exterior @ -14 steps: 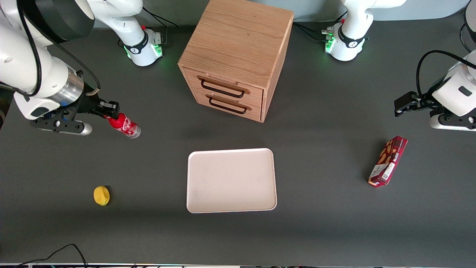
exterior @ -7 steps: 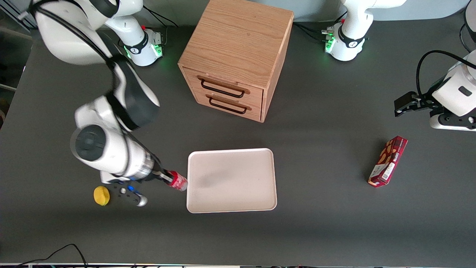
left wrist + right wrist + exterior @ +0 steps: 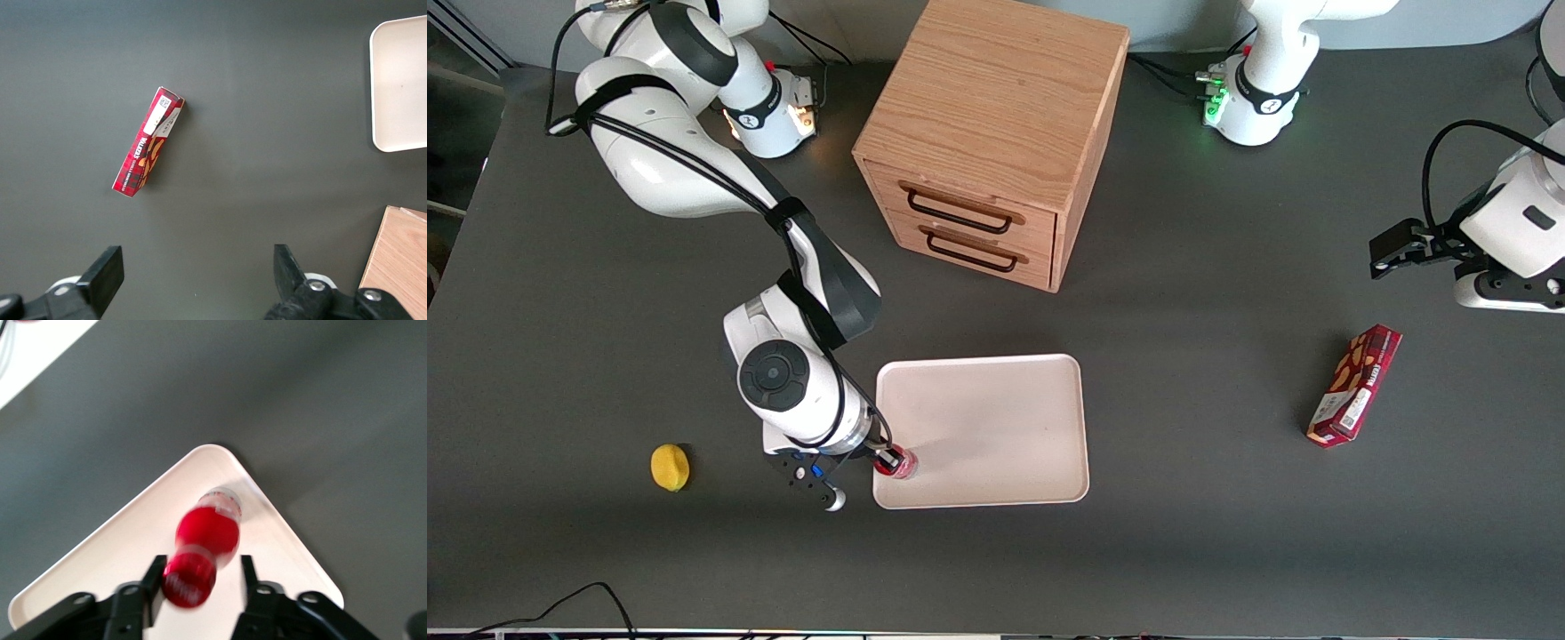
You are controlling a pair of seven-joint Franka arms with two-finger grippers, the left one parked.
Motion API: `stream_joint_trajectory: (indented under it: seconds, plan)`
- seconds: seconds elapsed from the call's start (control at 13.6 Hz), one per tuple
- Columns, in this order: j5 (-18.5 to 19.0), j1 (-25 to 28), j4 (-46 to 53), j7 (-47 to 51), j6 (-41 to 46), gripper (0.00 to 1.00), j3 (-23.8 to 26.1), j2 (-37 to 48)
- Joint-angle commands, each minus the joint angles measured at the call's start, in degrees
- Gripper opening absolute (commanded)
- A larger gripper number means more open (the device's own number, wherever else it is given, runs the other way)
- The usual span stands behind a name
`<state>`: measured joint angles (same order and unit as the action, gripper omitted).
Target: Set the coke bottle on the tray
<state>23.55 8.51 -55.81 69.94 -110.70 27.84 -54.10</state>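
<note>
Two black fingers [image 3: 152,583] of the gripper [image 3: 197,583] are open around the cap end of the bottle [image 3: 208,535], which stands nearly upright with its clear base down on the tray [image 3: 120,547]. From the wrist camera, that base sits just inside a rounded corner of the tray. In the front view, the gripper [image 3: 887,460] and bottle [image 3: 898,462] are over the tray [image 3: 996,427] at about 8 o'clock from its centre, the corner nearest the camera on the working arm's end. Taking the tray as the clock's centre, the wooden cabinet [image 3: 991,133] stands at about 12 o'clock, farther from the camera, with both drawers shut. One lemon [image 3: 670,467] lies at about 9 o'clock, well apart, toward the working arm's end of the table. At about 3 o'clock, well apart, toward the parked arm's end, a red snack box [image 3: 1354,384] lies flat.
</note>
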Motion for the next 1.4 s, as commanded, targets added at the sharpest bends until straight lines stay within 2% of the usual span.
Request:
stream_joint_trajectory:
  seconds: [0.0, 0.15, 0.29, 0.37, 0.44, 0.59, 0.81, 0.96, 1.1, 1.18, 1.32]
  plan:
    - [1.7, -1.3, 1.6, 0.8, 6.3, 1.0, 3.8, 0.9]
    - [1.9, -3.5, 1.1, -5.0, 15.3, 1.0, 6.9, 7.3]
    - [1.2, -6.2, -2.4, -14.7, 24.4, 1.0, 7.6, 17.0]
    - [-0.8, -8.1, -4.5, -19.2, 26.8, 1.0, 7.3, 22.1]
    - [-6.0, -10.0, -6.2, -23.7, 30.1, 1.0, 6.2, 26.8]
    - [-13.6, -11.3, -10.6, -30.6, 34.3, 1.0, -0.2, 35.6]
    - [-23.7, -11.3, -28.4, -42.5, 31.2, 1.0, -12.2, 51.8]
    - [-25.0, -11.3, -44.2, -48.0, 24.3, 1.0, -15.8, 62.4]
    - [-25.0, -12.2, -55.4, -50.6, 18.0, 1.0, -16.8, 69.4]
    - [-25.2, -12.2, -59.4, -52.1, 15.3, 1.0, -17.5, 72.0]
    - [-27.8, -12.2, -59.9, -52.7, 15.2, 1.0, -19.4, 72.7]
